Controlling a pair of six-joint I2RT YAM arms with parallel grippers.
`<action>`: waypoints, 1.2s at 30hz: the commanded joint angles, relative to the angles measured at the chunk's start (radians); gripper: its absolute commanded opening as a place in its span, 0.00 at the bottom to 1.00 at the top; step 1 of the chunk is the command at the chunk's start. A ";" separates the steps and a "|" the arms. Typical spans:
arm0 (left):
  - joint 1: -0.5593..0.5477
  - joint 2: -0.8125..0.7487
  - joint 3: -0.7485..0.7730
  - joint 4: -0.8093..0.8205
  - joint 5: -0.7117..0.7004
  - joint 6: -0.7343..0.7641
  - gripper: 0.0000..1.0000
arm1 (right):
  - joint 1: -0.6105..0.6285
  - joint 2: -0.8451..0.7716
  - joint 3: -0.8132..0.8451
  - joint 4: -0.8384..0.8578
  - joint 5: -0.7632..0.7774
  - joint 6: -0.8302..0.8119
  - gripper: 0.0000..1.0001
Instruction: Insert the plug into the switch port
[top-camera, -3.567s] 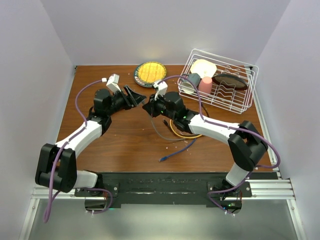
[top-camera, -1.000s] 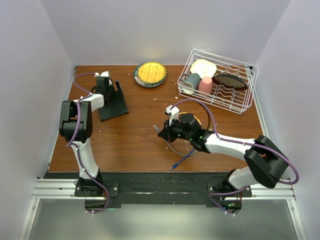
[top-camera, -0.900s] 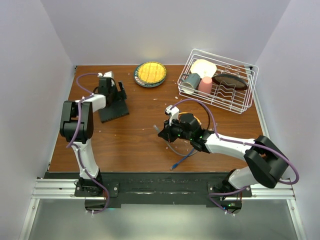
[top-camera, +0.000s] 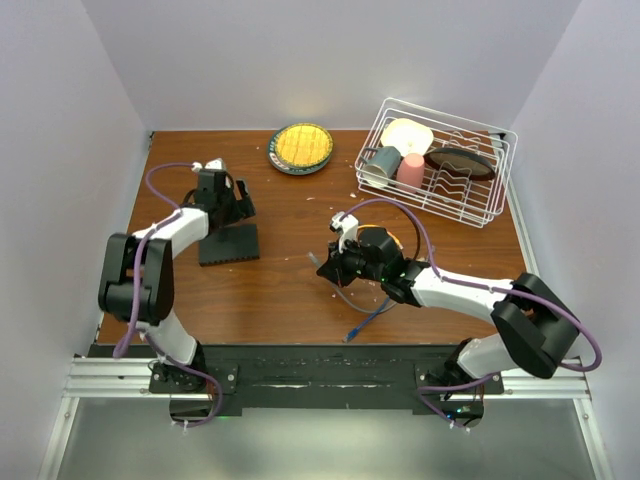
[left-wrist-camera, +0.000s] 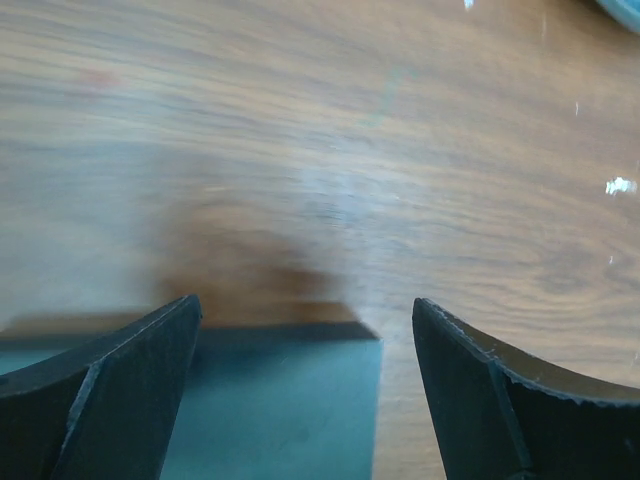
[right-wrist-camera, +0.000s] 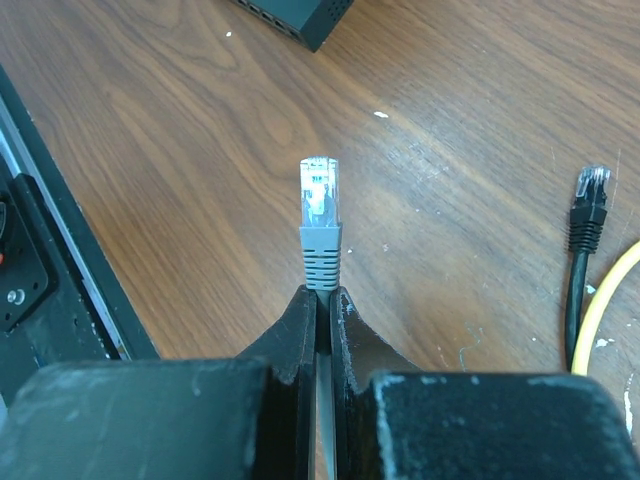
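The switch (top-camera: 229, 245) is a flat black box lying on the left half of the wooden table. Its corner shows at the top of the right wrist view (right-wrist-camera: 310, 15), with a row of ports along its near edge. My left gripper (top-camera: 238, 209) is open over the box's far edge; in the left wrist view (left-wrist-camera: 306, 300) the box top (left-wrist-camera: 280, 410) lies between the fingers. My right gripper (top-camera: 326, 265) is shut on the cable just behind a grey plug (right-wrist-camera: 319, 225). The plug points forward above the table, well short of the switch.
A black plug (right-wrist-camera: 590, 190) and a yellow cable (right-wrist-camera: 612, 290) lie right of my right gripper. A blue plug (top-camera: 352, 332) lies near the front edge. A round yellow-centred plate (top-camera: 301, 147) and a white dish rack (top-camera: 440, 160) with cups stand at the back.
The switch has slid nearer and turned squarer to the table edge. My left arm has moved down and a little to the left. The right gripper has moved lower and nearer the front edge, plug still held.
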 joint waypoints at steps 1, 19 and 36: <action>-0.001 -0.163 -0.052 0.000 -0.254 -0.045 0.93 | 0.008 -0.043 0.022 -0.004 -0.027 0.000 0.00; 0.067 -0.144 -0.115 -0.118 -0.511 -0.111 0.95 | 0.011 -0.107 -0.027 -0.056 -0.021 -0.020 0.00; 0.110 -0.019 -0.201 0.076 -0.086 -0.066 0.92 | 0.010 -0.130 -0.053 -0.045 -0.022 -0.016 0.00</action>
